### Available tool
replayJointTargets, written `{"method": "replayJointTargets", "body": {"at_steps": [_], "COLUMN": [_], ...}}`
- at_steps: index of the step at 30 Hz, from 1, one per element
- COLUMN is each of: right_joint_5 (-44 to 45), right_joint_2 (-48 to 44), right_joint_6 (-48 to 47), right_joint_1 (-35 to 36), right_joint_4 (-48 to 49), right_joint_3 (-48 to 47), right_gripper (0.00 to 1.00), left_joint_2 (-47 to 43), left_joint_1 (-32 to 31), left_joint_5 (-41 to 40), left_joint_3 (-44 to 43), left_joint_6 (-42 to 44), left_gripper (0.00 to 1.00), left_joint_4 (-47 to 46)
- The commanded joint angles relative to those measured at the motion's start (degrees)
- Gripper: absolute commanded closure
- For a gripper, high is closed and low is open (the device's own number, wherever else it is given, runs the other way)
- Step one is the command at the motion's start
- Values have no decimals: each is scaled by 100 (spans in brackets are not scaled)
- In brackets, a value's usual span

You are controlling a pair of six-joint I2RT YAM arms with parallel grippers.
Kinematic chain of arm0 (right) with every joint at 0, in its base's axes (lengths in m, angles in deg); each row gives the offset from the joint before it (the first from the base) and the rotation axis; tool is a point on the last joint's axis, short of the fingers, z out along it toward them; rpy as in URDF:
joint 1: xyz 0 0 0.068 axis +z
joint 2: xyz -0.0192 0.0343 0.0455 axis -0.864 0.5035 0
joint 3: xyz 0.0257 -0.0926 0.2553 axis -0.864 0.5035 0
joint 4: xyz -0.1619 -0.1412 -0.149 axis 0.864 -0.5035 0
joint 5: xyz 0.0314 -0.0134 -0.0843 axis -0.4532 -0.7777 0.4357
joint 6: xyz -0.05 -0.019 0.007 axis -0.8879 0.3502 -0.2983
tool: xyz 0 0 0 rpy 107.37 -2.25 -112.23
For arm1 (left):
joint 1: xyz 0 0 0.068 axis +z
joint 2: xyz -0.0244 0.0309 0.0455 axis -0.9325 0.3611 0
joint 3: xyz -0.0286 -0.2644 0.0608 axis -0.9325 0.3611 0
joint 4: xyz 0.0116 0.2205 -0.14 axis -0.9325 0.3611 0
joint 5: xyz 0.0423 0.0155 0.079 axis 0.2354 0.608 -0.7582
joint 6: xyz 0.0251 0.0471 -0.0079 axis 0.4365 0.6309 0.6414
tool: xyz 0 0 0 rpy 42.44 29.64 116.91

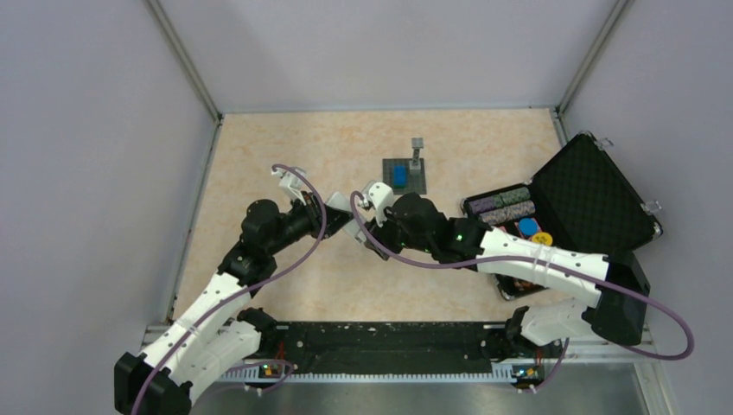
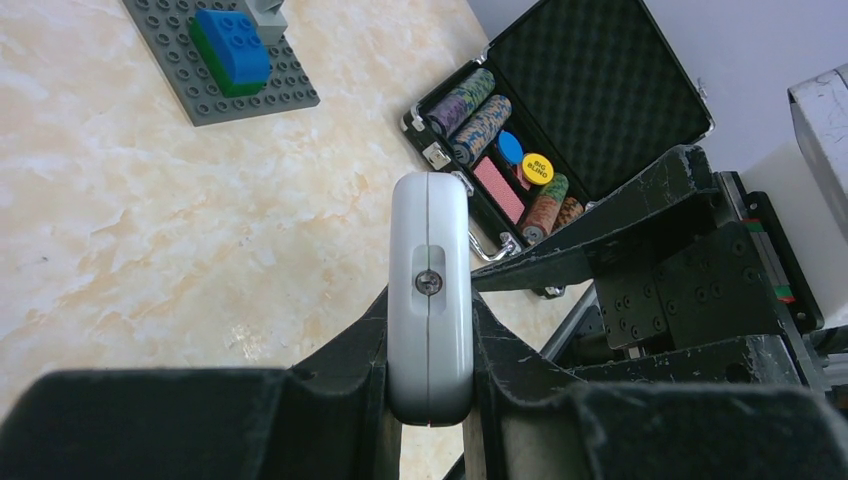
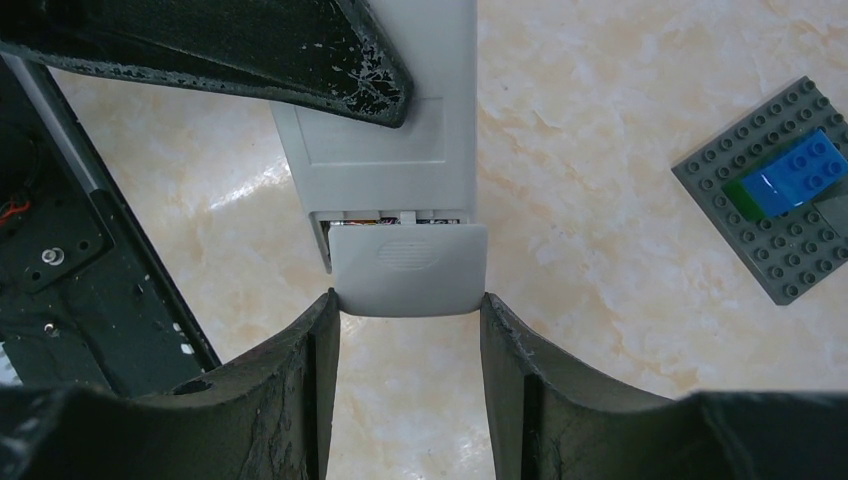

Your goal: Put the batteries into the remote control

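Starting on the left: the left gripper (image 2: 430, 318) is closed tight on the remote control (image 2: 430, 225), one finger on each flat face. Its wrist cam only gets the remote edge-on, a thin white slab with a seam and a small screw (image 2: 428, 283) in a recess. You'd never know from there what the back looks like.

The overhead view is not much help for the remote. It's roughly mid-table, held between the two arms just near-left of the grey plate (image 1: 406, 176), but the wrists cover most of it.

The right wrist cam is the good one. It shows the plain white back, and the battery cover (image 3: 408, 262) sits offset past the end of the body, leaving a thin gap (image 3: 385, 215). Something dark with a bit of colour is inside the gap, but there's too little on show to say what. The right gripper (image 3: 408, 297) is about half open, and its fingertips (image 3: 325, 315) sit against the cover's two side edges, so it looks like it's pinching the cover. The left arm's finger crosses the top of that view.

Further right, the blue block (image 2: 232, 45) sits on the plate. The open black case (image 2: 590, 80) with poker chips (image 2: 460, 100) at the right edge only shows up overhead and in the left wrist view.
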Motion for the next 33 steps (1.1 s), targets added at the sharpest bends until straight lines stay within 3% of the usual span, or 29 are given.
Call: {"method": "replayJointTargets", "body": {"at_steps": [1,33], "right_joint_5": [-24,-129], "right_joint_2": [68,170], "right_joint_6": [-103,-182], "right_joint_1": [130,229], "right_joint_4": [111,48], "right_joint_3": [-298,-298], "right_gripper": [71,73], "left_joint_2": [-30,27], "left_joint_1": [-36,-77], "left_joint_5": [69,72], "left_joint_3": [-299,-317], "left_joint_6": [59,158], "left_gripper": [100,100], "left_joint_4": [-245,-276]}}
